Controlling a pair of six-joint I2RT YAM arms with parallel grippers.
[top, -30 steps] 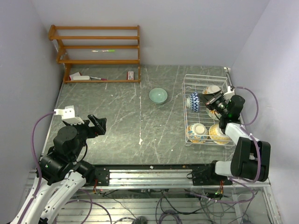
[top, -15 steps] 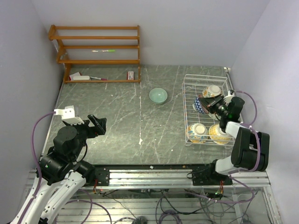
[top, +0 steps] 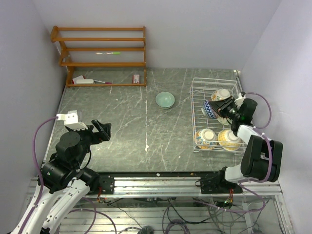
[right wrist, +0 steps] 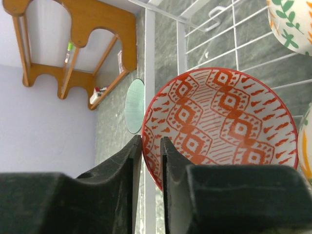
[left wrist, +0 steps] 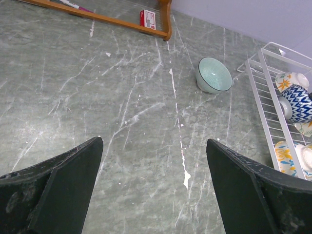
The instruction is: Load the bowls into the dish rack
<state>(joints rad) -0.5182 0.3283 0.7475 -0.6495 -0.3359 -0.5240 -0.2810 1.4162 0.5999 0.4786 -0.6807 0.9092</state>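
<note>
The white wire dish rack (top: 193,113) stands at the right of the table. In it a bowl (top: 208,109) lies tipped on its side, blue zigzag outside (left wrist: 298,101) and red diamond pattern inside (right wrist: 224,122). My right gripper (top: 225,108) straddles this bowl's rim (right wrist: 151,141). The outer finger lies against the rim and a thin gap shows at the inner finger. Four more bowls sit in the rack: a cream one (top: 220,94), another partly under my right gripper, and two at the near end (top: 206,137) (top: 227,138). A pale green bowl (top: 165,100) stands on the table. My left gripper (top: 103,127) hangs open and empty (left wrist: 153,146).
A brown wooden shelf unit (top: 100,53) with small items stands at the back left. The walls close in on the left, the back and the right, the right one just behind the rack. A metal rail (top: 156,183) runs along the near edge.
The right gripper has shifted the blue-and-red bowl a little to the right inside the rack, and its jaws have eased slightly apart. The left arm has not moved.
</note>
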